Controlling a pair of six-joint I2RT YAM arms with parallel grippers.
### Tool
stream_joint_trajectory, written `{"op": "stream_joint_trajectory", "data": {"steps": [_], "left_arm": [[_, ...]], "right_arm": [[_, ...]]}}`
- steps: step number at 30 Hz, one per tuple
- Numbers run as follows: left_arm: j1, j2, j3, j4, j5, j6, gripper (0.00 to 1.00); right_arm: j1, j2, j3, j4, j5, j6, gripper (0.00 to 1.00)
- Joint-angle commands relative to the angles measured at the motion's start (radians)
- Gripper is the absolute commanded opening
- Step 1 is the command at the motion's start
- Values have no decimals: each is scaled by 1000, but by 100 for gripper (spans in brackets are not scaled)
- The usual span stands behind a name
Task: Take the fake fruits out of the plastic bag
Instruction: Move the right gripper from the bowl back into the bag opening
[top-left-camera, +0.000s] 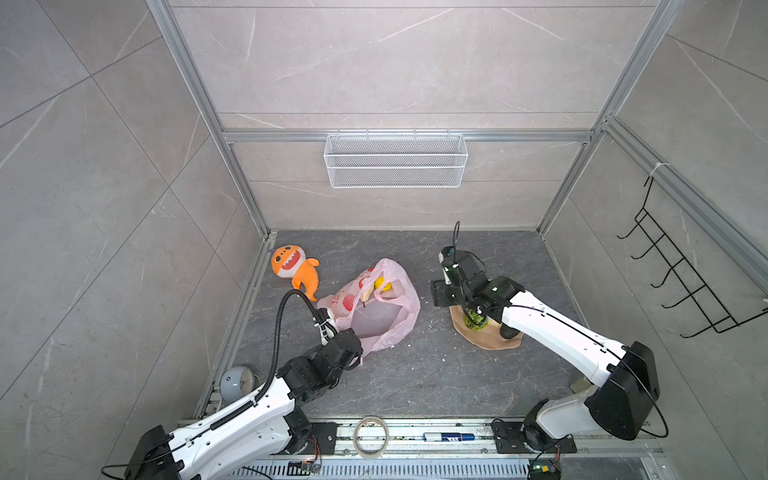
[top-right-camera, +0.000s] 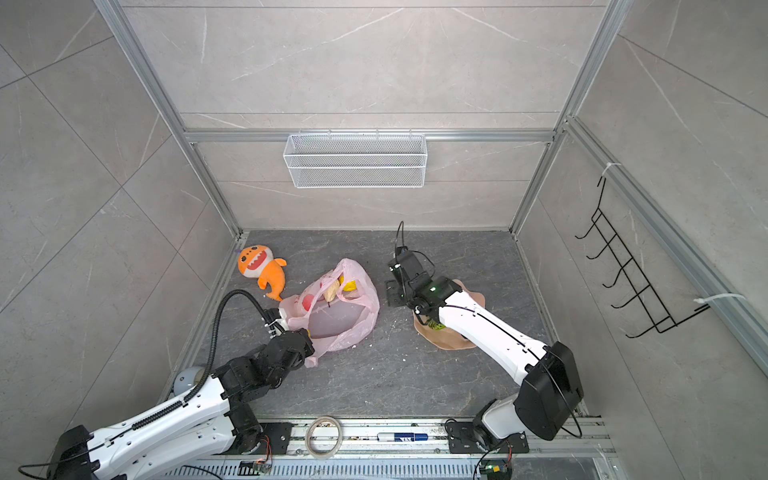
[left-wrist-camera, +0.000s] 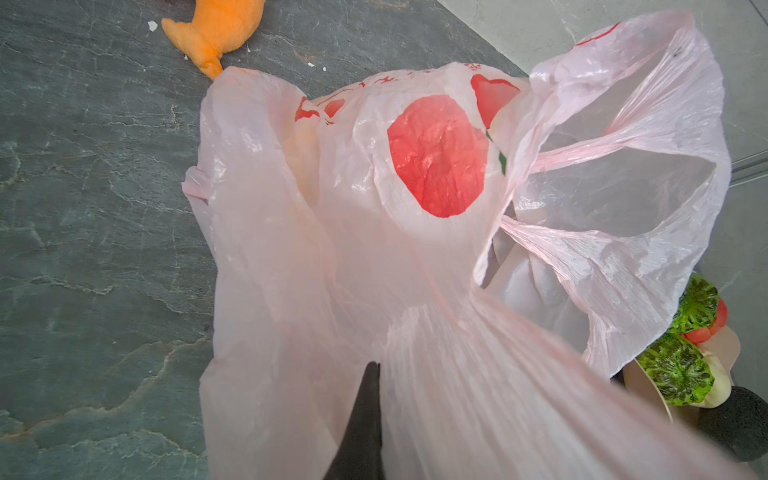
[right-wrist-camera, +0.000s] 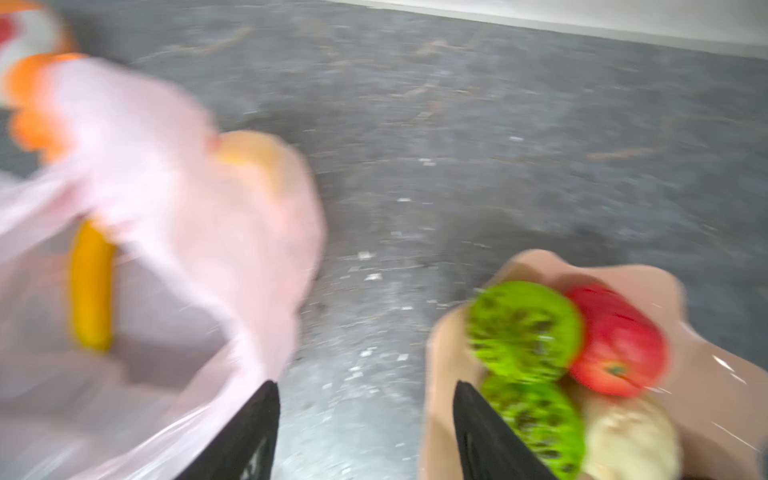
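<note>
Left hand (left-wrist-camera: 377, 374) pinching plastic bag (left-wrist-camera: 415, 270); right hand (right-wrist-camera: 365, 388) wide, empty

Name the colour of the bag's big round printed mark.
Red mark, best in the left wrist view.

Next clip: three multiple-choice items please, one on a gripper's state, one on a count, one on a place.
1. The left gripper is: A open, empty; B shut on the plastic bag; C out of sight.
2. Green bumpy balls in the peach bowl: A one; B four; C two.
3. The red apple lies: A in the bowl; B in the bag; C on the table.
B, film bunches at its fingers; C, two show in both wrist views; A, it rests against them.
</note>
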Motion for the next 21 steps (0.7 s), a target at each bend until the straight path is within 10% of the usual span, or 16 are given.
{"op": "stream_joint_trajectory", "data": {"steps": [1, 21], "left_arm": [[4, -14, -9, -2, -27, 7, 0], [4, -22, 44, -6, -15, 11, 0]], "right_arm": [[83, 53, 53, 46, -41, 53, 66], [242, 609, 280, 381, -141, 206, 51]]}}
